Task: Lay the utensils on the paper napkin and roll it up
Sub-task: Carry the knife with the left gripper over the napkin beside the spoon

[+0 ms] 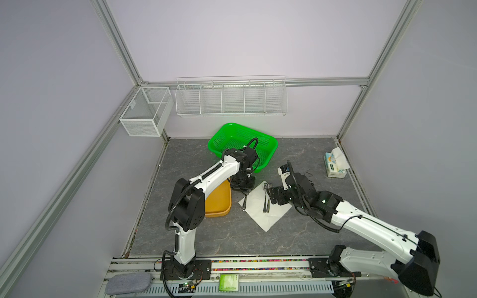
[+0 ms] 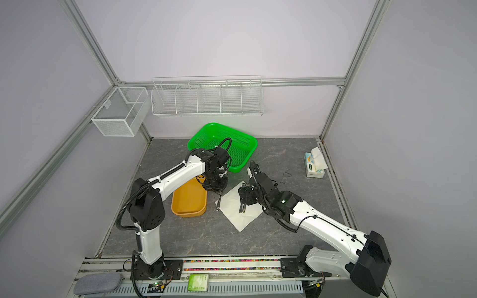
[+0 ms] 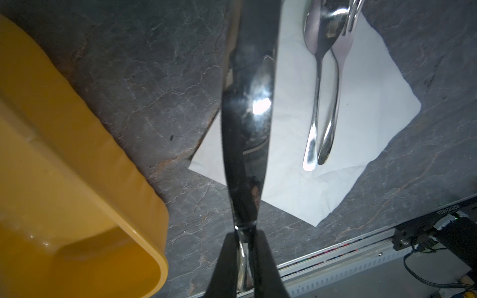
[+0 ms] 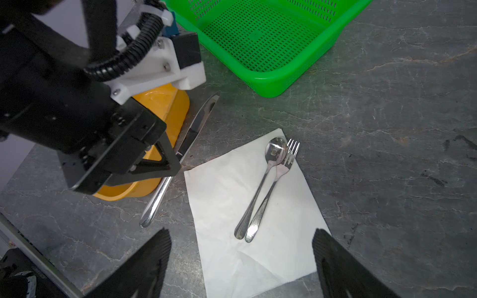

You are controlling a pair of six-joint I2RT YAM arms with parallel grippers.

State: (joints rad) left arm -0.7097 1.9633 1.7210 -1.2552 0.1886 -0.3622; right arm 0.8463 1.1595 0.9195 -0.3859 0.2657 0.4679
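Note:
The white paper napkin (image 1: 260, 214) (image 2: 233, 209) lies flat on the grey table. A spoon (image 4: 260, 188) and a fork (image 4: 273, 191) rest side by side on it, handles touching. My left gripper (image 3: 245, 234) (image 1: 244, 191) is shut on the knife (image 3: 247, 116) (image 4: 191, 134) near its middle. The knife hangs over the napkin's edge nearest the yellow tub. My right gripper (image 4: 242, 232) (image 1: 271, 197) is open, above the napkin on the utensils' handle side, with nothing between its fingers.
A yellow tub (image 1: 219, 206) (image 3: 77, 180) stands just left of the napkin, under the left arm. A green basket (image 1: 242, 144) (image 4: 271, 38) sits behind. A tissue pack (image 1: 335, 165) is at the far right. Wire racks (image 1: 231, 99) hang on the back wall.

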